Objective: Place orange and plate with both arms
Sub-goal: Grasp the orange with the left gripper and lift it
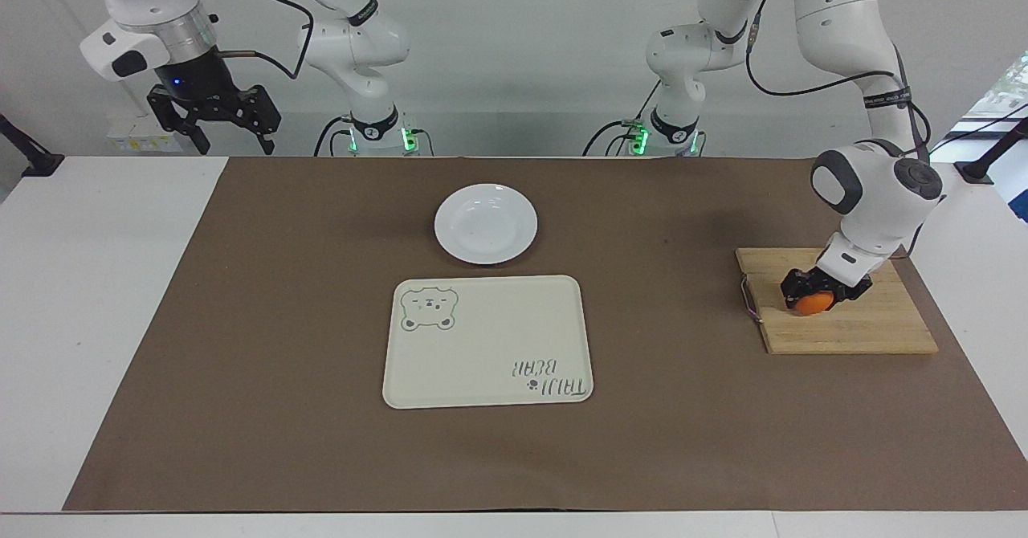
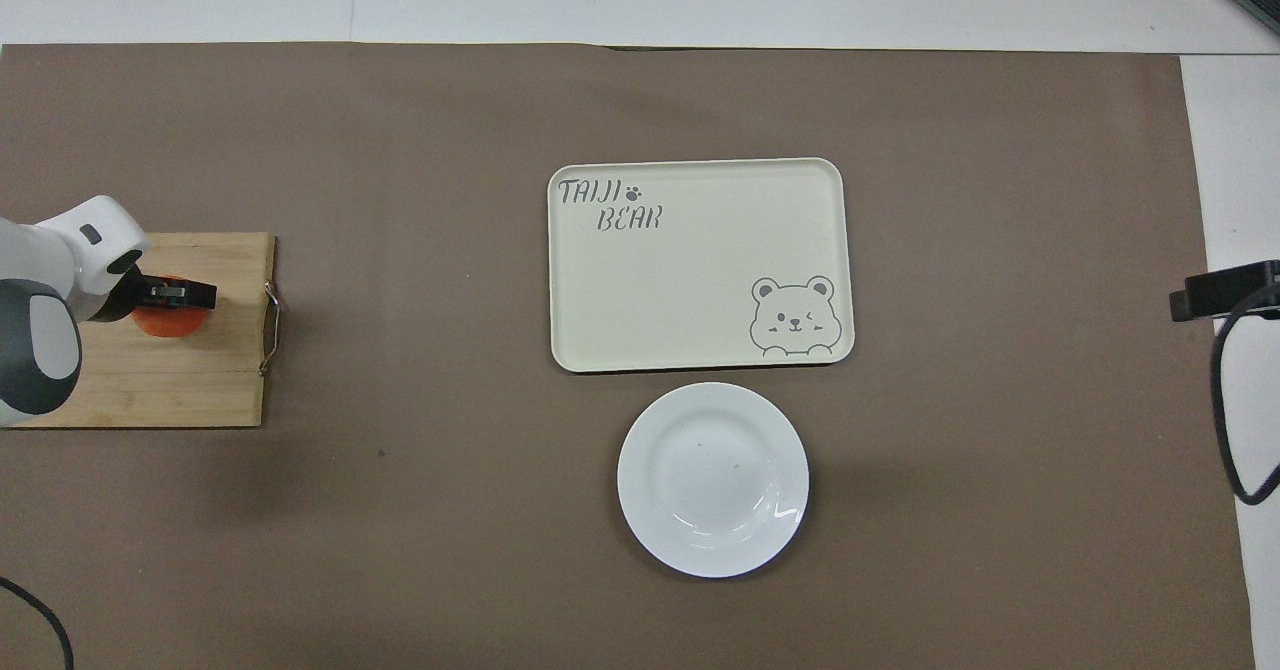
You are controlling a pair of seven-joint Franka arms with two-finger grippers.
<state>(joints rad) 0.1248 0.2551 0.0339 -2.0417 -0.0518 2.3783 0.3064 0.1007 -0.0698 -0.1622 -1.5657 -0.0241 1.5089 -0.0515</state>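
The orange lies on a wooden cutting board at the left arm's end of the table. My left gripper is down over it, closed on it, with one finger on each side of the fruit. In the overhead view the left gripper covers part of the orange. The white plate sits empty mid-table, nearer to the robots than the tray; it also shows in the overhead view. My right gripper waits open, raised over the table's edge at the right arm's end.
A cream rectangular tray with a bear drawing lies mid-table, farther from the robots than the plate. The cutting board has a wire handle on the side toward the tray. A brown mat covers the table.
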